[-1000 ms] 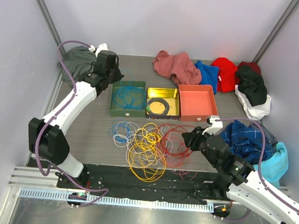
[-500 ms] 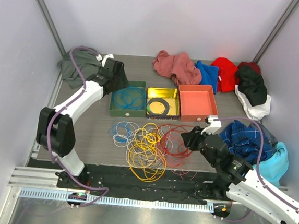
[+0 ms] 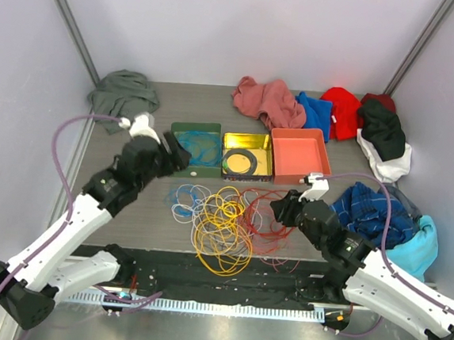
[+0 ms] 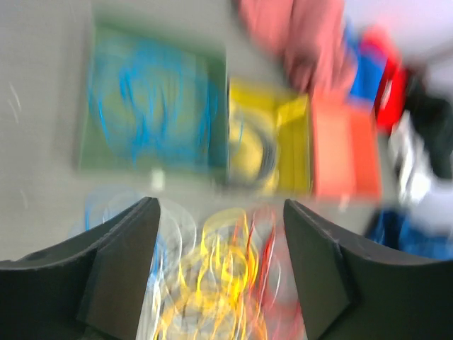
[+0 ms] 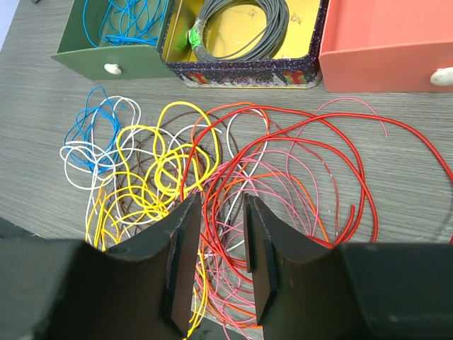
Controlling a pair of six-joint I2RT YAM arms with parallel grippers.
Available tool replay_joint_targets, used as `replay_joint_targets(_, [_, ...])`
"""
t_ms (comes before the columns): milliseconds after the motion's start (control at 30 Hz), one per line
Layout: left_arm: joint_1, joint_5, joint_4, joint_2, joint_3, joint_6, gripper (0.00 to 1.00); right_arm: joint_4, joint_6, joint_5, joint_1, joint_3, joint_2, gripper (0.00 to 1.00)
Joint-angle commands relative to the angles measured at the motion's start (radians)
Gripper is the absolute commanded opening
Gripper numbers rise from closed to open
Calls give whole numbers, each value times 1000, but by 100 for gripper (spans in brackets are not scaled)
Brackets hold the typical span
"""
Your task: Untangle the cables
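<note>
The cables (image 3: 223, 217) lie in a loose tangle near the table's front: yellow loops (image 5: 152, 163) in the middle, blue (image 5: 88, 127) and white (image 5: 78, 170) on the left, red (image 5: 283, 117) and pink (image 5: 283, 177) on the right. My right gripper (image 5: 221, 241) hangs just above the red and pink loops, jaws part open with nothing pinched. My left gripper (image 3: 177, 154) hovers at the green box's front left corner, open and empty. The left wrist view is blurred; it shows the left gripper (image 4: 221, 269) wide apart over the tangle.
Three boxes stand in a row behind the tangle: a green box (image 3: 181, 166) with blue cable, a yellow tin (image 3: 269, 159) with a grey coil (image 5: 241, 28), and a salmon box (image 3: 298, 156). Clothes lie at the back left (image 3: 123, 89), back (image 3: 269, 98) and right (image 3: 374, 211).
My left arm swung from the back left corner forward to the green box's front, and its gripper opened. My right gripper stayed in place over the red loops.
</note>
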Motion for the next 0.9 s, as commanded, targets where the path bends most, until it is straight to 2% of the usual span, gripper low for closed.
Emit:
replay_joint_targets(0, [-110,-1,-87,-82,-232,-177,70,61,6,-7,5,10,23,38])
replay_joint_targets(133, [-178,-7,-85,-146,-361,-276,66,71,23,-20,5,14,48,38])
replay_joint_targets(367, [-185,-32,-38,-153,-475,-294,67,88,55,-47,5,17,78,38])
replay_joint_targets(567, [-179,-127,8,-80,-509,-307,68,82,57,-47,5,19,81,38])
replay_joint_targets(767, [-109,-84,91,44,-502,-264,67,67,49,-43,5,30,81,38])
replay_joint_targets(867, [-86,-50,139,80,-522,-261,61,56,46,-35,3,28,68,38])
